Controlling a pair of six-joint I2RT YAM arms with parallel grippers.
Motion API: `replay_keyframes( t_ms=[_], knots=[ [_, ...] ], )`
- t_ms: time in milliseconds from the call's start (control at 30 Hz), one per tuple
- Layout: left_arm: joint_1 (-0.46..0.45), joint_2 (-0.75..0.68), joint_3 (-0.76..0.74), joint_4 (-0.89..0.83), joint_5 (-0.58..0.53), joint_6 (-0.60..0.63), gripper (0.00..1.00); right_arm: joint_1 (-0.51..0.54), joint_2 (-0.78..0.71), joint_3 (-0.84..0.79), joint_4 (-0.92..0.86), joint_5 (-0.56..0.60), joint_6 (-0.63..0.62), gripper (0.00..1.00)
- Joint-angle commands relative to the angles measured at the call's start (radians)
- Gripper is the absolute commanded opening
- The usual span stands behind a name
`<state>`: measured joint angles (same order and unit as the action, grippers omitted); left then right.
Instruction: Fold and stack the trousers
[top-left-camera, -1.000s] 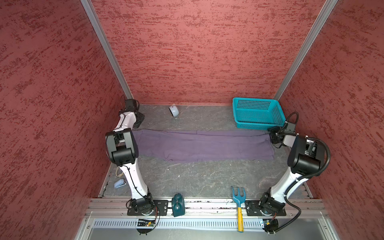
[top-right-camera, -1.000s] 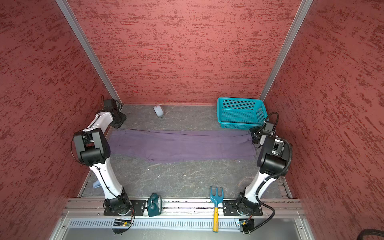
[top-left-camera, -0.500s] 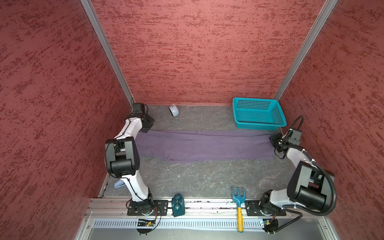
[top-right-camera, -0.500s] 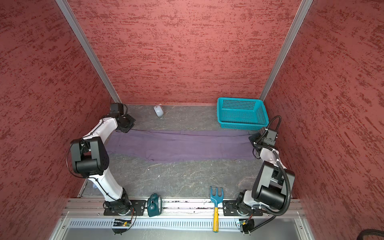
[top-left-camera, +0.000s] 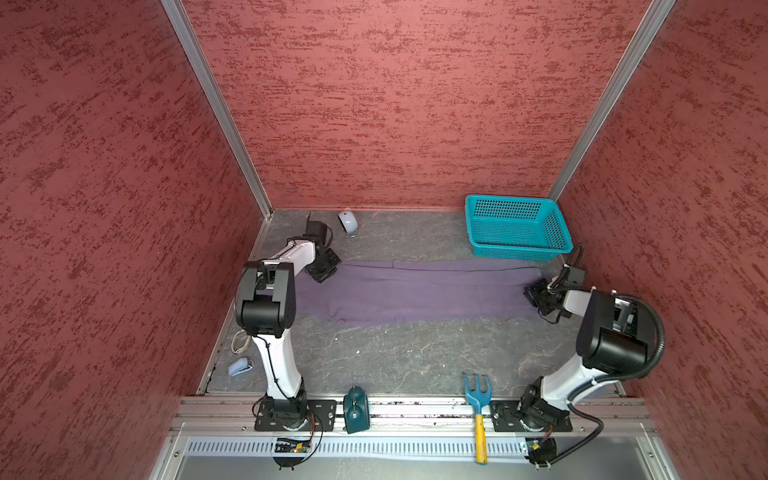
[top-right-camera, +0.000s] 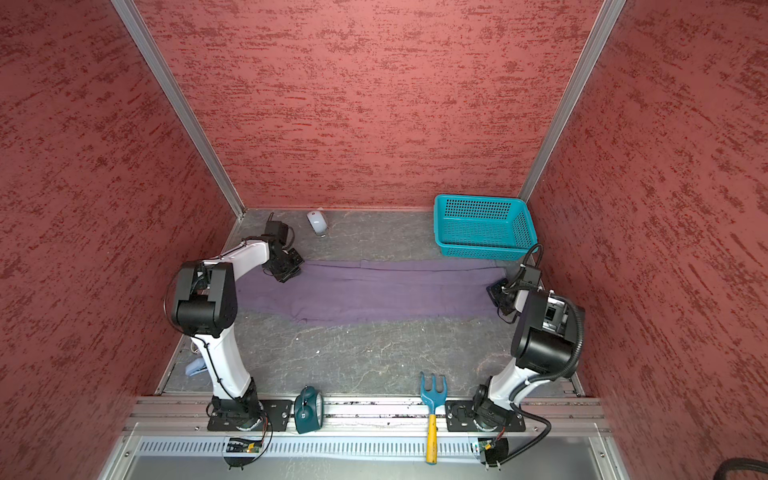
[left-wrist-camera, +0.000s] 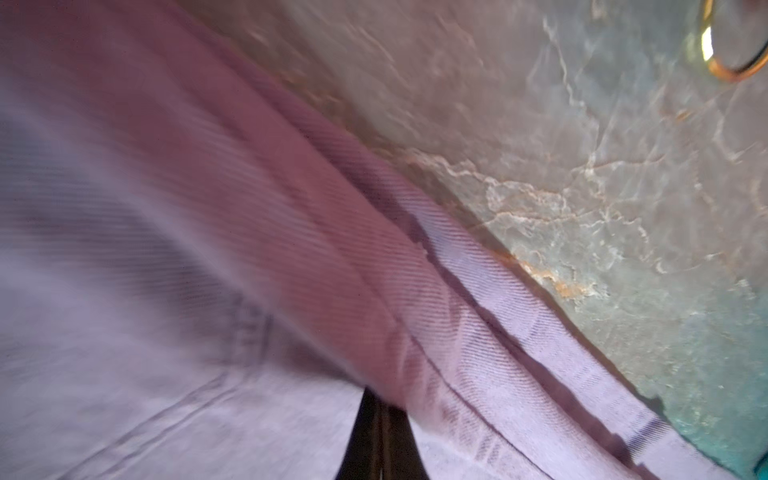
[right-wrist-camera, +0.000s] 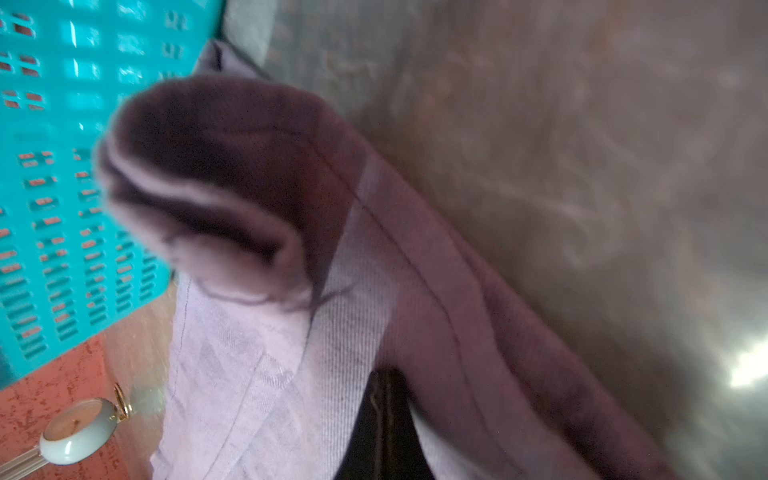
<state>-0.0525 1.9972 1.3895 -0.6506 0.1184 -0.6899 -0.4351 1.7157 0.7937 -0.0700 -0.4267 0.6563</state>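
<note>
Stretching across the grey marbled table (top-left-camera: 395, 357), the trousers (top-left-camera: 415, 291) lie flat as one long purple-grey band in both top views (top-right-camera: 386, 291). Their right end lies just in front of the teal basket (top-left-camera: 519, 249).

The left gripper (top-left-camera: 322, 270) is down on the far left corner of the cloth, and the right gripper (top-left-camera: 536, 293) is down on its right end. From overhead neither pincer's fingers can be made out.

The wrist cameras settle it. In the left wrist view the left gripper (left-wrist-camera: 380, 415) shows as a narrow dark wedge, fingers pressed together, with the trousers (left-wrist-camera: 249, 249) folded round it along a stitched seam. In the right wrist view the right gripper (right-wrist-camera: 384, 390) is likewise clamped on the trousers (right-wrist-camera: 332, 311). There a hem curls up into a dark roll in front of the teal basket (right-wrist-camera: 62, 166).

The right wrist view catches a pale round disc with a gold clasp (right-wrist-camera: 75, 432). The left wrist view catches a gold ring (left-wrist-camera: 731, 62), blurred at the frame's edge.

The top views also take in the pale disc (top-left-camera: 347, 221) by the back wall, well apart from the cloth, and they alone take in the blue hand rake (top-left-camera: 478, 390) on the front rail. A small pale blue object (top-left-camera: 240, 366) by the left arm's base is plain in a top view and half hidden in its twin (top-right-camera: 195, 368).
</note>
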Motion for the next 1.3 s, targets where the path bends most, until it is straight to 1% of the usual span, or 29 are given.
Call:
replay_keyframes(
  t_ms=[0, 200, 367, 467, 600, 733, 800, 867, 967, 1067, 1267],
  knots=[
    [-0.013, 0.052, 0.053, -0.026, -0.014, 0.014, 0.00, 0.005, 0.076, 0.041, 0.061, -0.041, 0.040, 0.00],
    [-0.012, 0.119, 0.109, -0.011, -0.033, -0.004, 0.00, 0.004, 0.138, 0.123, 0.055, -0.057, 0.048, 0.00],
    [-0.004, 0.197, 0.233, -0.042, -0.038, 0.000, 0.00, 0.005, 0.144, 0.147, -0.020, -0.037, 0.002, 0.00],
    [0.002, 0.214, 0.277, -0.041, -0.040, -0.002, 0.00, 0.004, 0.112, 0.115, -0.081, -0.002, -0.035, 0.00],
    [0.020, 0.224, 0.342, -0.056, -0.038, 0.005, 0.00, -0.002, 0.042, 0.039, -0.165, 0.093, -0.084, 0.00],
    [0.047, 0.224, 0.404, -0.079, -0.017, 0.009, 0.00, -0.024, -0.027, -0.023, -0.228, 0.118, -0.114, 0.00],
    [0.057, 0.203, 0.411, -0.084, -0.017, 0.007, 0.00, -0.038, -0.074, -0.047, -0.257, 0.122, -0.122, 0.00],
    [0.071, 0.163, 0.384, -0.070, -0.020, 0.003, 0.00, -0.051, -0.129, -0.066, -0.288, 0.121, -0.132, 0.00],
    [0.088, 0.083, 0.295, -0.024, 0.001, -0.013, 0.00, -0.067, -0.210, -0.083, -0.359, 0.141, -0.156, 0.00],
    [0.089, -0.001, 0.184, 0.012, 0.016, -0.021, 0.00, -0.077, -0.314, -0.109, -0.402, 0.149, -0.168, 0.00],
    [0.083, -0.153, -0.083, 0.070, 0.039, -0.027, 0.01, -0.081, -0.497, -0.132, -0.443, 0.156, -0.151, 0.00]
  ],
)
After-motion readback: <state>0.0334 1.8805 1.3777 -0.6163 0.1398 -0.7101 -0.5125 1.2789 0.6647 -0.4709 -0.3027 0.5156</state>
